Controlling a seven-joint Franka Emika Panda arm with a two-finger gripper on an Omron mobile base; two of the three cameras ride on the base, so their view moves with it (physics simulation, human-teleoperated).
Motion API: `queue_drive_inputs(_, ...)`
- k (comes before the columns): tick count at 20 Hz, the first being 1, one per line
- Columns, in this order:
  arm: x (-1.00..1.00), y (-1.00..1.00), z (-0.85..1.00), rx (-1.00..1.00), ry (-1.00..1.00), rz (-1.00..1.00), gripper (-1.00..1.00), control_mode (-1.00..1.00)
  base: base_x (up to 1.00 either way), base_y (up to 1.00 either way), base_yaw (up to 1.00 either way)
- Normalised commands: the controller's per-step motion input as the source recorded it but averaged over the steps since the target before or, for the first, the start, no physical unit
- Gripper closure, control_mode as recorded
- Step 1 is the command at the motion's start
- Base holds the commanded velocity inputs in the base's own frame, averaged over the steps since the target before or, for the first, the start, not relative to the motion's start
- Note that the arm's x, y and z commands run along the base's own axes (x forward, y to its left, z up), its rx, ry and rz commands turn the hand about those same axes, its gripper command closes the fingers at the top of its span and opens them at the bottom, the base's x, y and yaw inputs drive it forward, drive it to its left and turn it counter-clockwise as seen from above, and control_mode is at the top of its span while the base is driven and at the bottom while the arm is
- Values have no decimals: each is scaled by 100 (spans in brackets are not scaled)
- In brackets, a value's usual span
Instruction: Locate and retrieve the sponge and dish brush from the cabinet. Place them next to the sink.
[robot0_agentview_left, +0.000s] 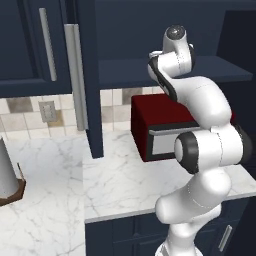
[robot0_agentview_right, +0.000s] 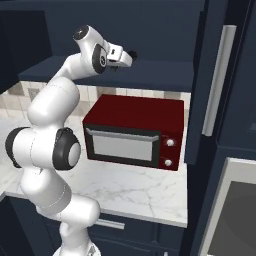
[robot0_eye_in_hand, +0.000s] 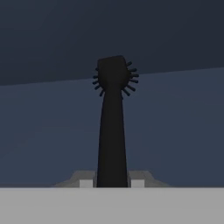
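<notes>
The dish brush (robot0_eye_in_hand: 112, 127) is black, with a thin handle and a stubby bristled head, and it lies on the shelf of the open navy cabinet (robot0_agentview_right: 150, 72). My gripper (robot0_eye_in_hand: 112, 183) is shut on the near end of its handle, a fingertip (robot0_eye_in_hand: 87, 183) on each side. In the right base view the gripper (robot0_agentview_right: 131, 54) reaches into the cabinet just above the shelf, with a dark bit of the brush at its tip. The sponge and the sink are out of view.
A dark red microwave (robot0_agentview_right: 135, 130) stands on the marble counter (robot0_agentview_right: 135, 192) right under the cabinet shelf. The cabinet door (robot0_agentview_left: 82, 75) with its silver bar handle hangs open to the left of the arm. A paper towel roll (robot0_agentview_left: 5, 172) stands at far left.
</notes>
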Motion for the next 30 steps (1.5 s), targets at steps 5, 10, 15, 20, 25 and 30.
queue_drive_inputs(5,-2,0,-2,0,-2,-3,100,-100,0,0,0)
queue_drive_inputs(10,-31,0,4,2,-12,-3,100,-100,0,0,0)
queue_drive_inputs(15,-23,0,29,7,-2,0,100,-100,0,0,0)
queue_drive_inputs(20,-31,0,32,4,0,0,100,-100,0,0,0)
queue_drive_inputs(25,-28,0,8,1,1,1,100,-100,0,0,0)
queue_drive_inputs(30,-51,3,0,0,0,1,100,-100,0,0,0)
